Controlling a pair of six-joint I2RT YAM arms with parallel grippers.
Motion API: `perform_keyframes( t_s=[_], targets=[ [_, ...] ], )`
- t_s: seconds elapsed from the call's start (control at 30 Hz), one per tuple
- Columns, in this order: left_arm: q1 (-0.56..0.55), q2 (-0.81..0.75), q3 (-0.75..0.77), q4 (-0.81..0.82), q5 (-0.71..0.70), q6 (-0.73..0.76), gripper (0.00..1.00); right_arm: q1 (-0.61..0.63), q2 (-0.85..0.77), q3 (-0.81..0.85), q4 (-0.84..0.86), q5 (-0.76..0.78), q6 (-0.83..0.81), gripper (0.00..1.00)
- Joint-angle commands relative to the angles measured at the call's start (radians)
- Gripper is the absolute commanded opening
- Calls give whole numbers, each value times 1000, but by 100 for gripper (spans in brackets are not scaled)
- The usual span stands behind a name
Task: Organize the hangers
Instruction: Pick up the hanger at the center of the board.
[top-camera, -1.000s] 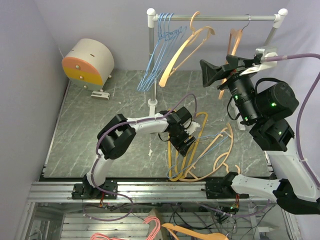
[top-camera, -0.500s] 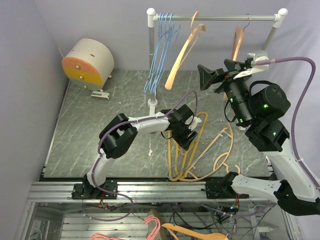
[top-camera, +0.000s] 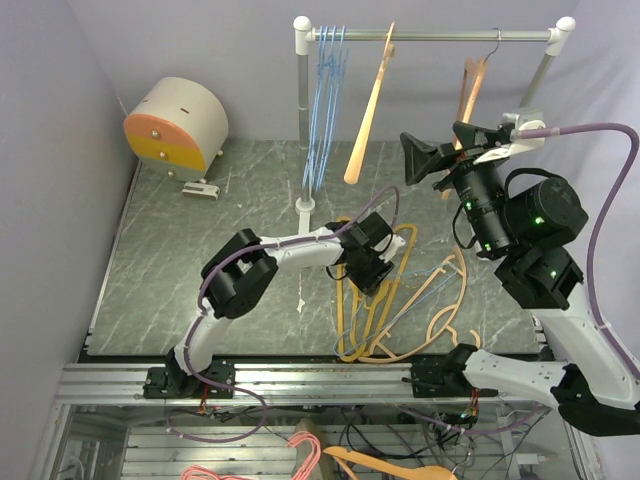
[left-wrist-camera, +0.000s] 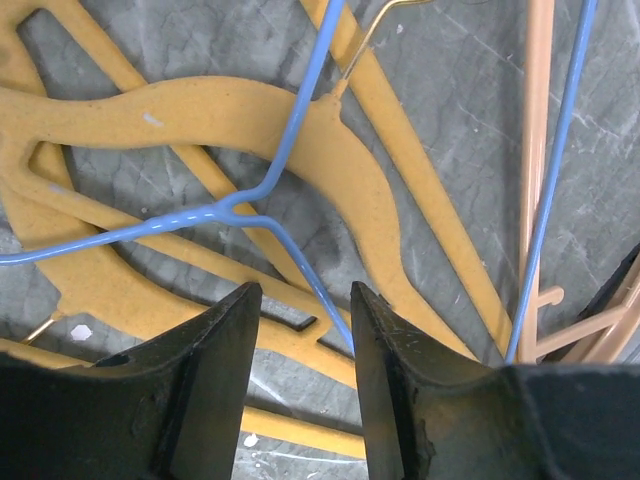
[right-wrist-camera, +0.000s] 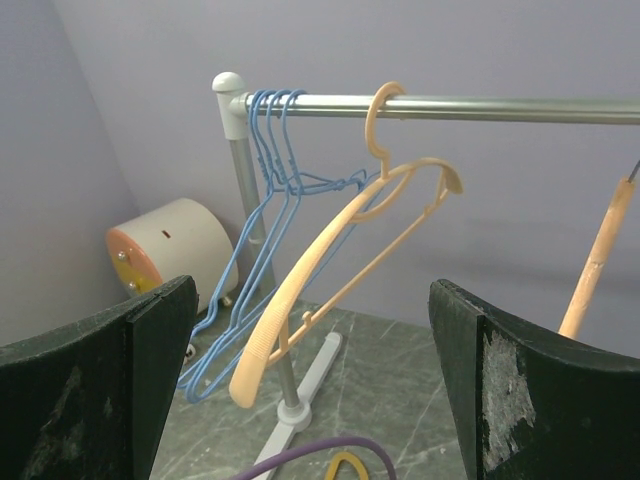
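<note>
A pile of hangers lies on the table: thick yellow hangers (top-camera: 352, 300), a tan one (top-camera: 448, 312) and a blue wire one (top-camera: 428, 292). My left gripper (top-camera: 372, 272) is low over the pile and open. Its narrow gap (left-wrist-camera: 303, 295) straddles the blue wire hanger (left-wrist-camera: 300, 120), whose wire runs close along the right finger (left-wrist-camera: 400, 380) above a yellow hanger (left-wrist-camera: 200, 110). On the rod (top-camera: 440, 35) hang several blue wire hangers (top-camera: 325, 100), a tan hanger (top-camera: 368, 115) and an orange hanger (top-camera: 470, 80). My right gripper (top-camera: 432, 158) is raised, wide open and empty (right-wrist-camera: 312, 288), facing the tan hanger (right-wrist-camera: 330, 260).
A cream and orange drum (top-camera: 175, 128) stands at the back left. The rack's post and foot (top-camera: 305, 205) stand mid-table. Purple cables (top-camera: 600, 200) loop off both arms. Walls close in on the left and back. Pink and orange hangers (top-camera: 300, 455) lie below the front rail.
The left jaws have narrowed around the blue wire. The hanging blue and tan hangers have swung from spread out to nearly edge-on. The right gripper shifted slightly.
</note>
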Motion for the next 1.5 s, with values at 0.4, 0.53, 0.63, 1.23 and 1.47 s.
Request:
perform_keyframes(
  t_s=[0.4,0.53,0.63,1.23,1.47],
  targets=[
    [-147,87,61,17,-434,18,42,-3,-141,-91,38,22,15,100],
    [-150,103,69,7,-476,27,29,-3,-185,-114,32,22,22,100],
    [-150,91,75,-3,-502,53,8,-2,-213,-124,21,32,22,100],
    [-79,-292,58,-339,-119,407,7,5,-336,-73,1,119,-17,100],
    [49,-406,93,-581,163,596,7,12,-339,-41,-37,319,-65,100]
  ],
)
